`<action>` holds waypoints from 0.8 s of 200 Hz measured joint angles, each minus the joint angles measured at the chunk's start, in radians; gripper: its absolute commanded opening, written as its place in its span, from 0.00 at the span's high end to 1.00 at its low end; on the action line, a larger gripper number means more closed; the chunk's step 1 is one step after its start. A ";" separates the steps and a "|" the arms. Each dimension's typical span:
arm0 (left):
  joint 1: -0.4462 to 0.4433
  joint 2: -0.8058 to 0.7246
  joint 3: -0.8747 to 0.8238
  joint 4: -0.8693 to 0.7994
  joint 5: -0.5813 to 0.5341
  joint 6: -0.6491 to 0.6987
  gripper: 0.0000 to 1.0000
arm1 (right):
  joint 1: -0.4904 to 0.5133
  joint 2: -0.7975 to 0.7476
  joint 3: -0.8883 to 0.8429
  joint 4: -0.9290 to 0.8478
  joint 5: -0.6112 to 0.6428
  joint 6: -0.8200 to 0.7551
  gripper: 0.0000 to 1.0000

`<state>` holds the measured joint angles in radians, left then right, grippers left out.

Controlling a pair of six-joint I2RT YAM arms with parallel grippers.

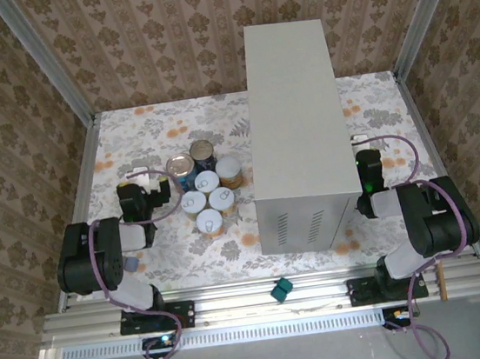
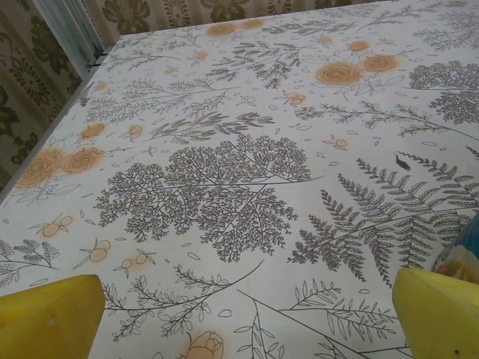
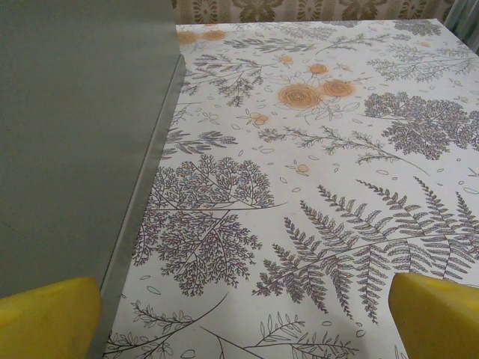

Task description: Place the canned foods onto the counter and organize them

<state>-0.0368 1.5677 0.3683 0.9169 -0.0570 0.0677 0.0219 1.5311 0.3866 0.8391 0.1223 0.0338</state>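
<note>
While the cans (image 1: 208, 182) sit clustered on the floral table (image 1: 129, 132) just left of the grey counter (image 1: 294, 103), left gripper (image 2: 243, 318) hangs beside them, fingers spread, empty. Right gripper (image 3: 243, 321) also released, low at the counter's right side.

Top overhead; wrist views low, forward (right shares counter (image 3: 75, 134))

Cans (image 1: 208, 182) clustered upright just left of tall grey counter (image 1: 296, 120).

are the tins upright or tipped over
Upright: the small cylindrical tins show round tops to the overhead camera, standing beside the tall grey metal box.
</note>
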 measured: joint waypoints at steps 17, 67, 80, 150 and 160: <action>0.000 0.000 0.000 -0.002 0.006 0.000 0.00 | 0.000 0.000 0.000 0.000 0.000 0.000 0.00; 0.000 0.000 0.000 -0.005 0.009 0.000 0.00 | 0.002 0.000 0.000 0.000 0.000 0.000 0.00; 0.000 0.000 0.000 -0.005 0.009 0.000 0.00 | 0.002 0.000 0.000 0.000 0.000 0.000 0.00; 0.014 0.000 0.001 -0.007 0.028 0.000 0.00 | 0.002 0.000 0.000 0.000 0.000 0.000 0.00; 0.014 0.000 0.002 -0.008 0.031 0.000 0.00 | 0.002 0.000 0.000 0.000 0.000 0.000 0.00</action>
<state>-0.0223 1.5677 0.3698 0.9089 -0.0257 0.0677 0.0242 1.5314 0.3866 0.8391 0.1226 0.0338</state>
